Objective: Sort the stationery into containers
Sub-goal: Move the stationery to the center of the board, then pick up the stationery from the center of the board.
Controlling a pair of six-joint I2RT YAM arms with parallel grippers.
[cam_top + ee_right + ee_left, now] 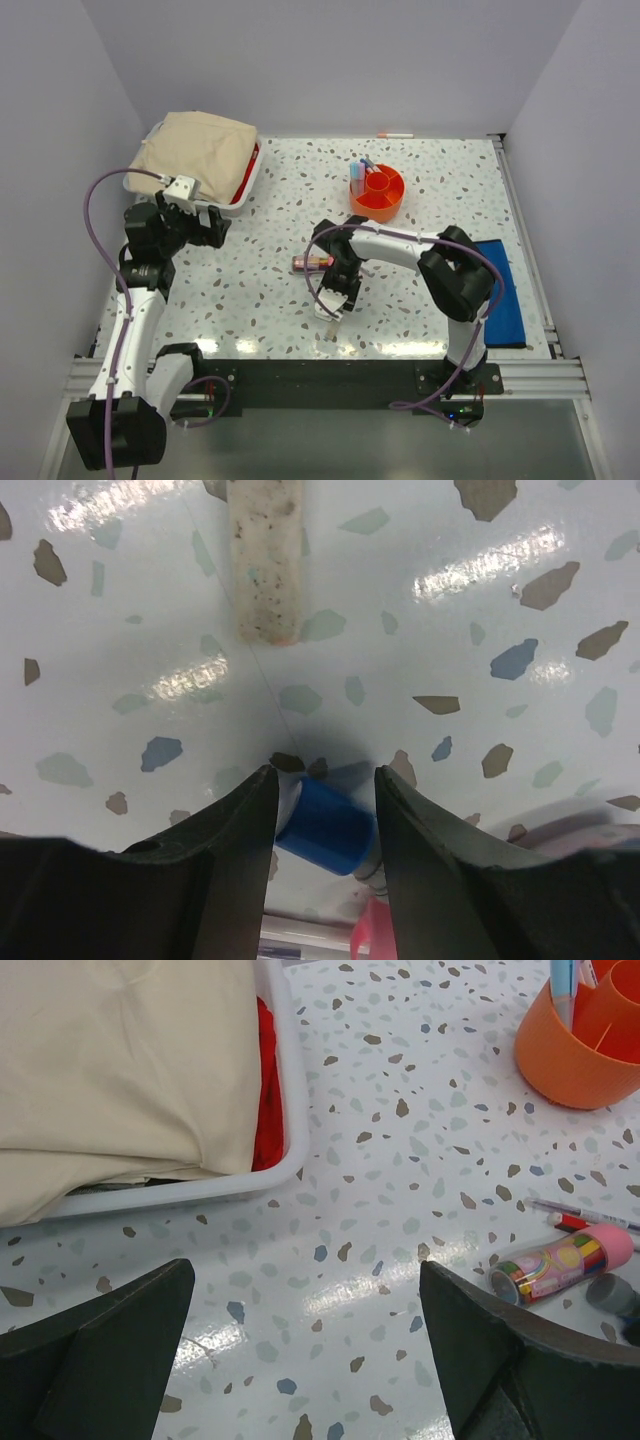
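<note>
Two grippers: my right gripper (325, 780) straddles the blue marker (328, 828) on the table (480, 610); my left gripper (305, 1278) hangs spread wide, clear tube (560, 1265) near its right finger.

the orange tub (378, 196) is standing upright, holding pens (357, 172) in 1 compartment; the clear tube (556, 1265) is lying on its side, a blue marker (325, 825) lying just beside it.

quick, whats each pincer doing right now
left pincer: open, holding nothing
right pincer: part open around the blue marker
</note>
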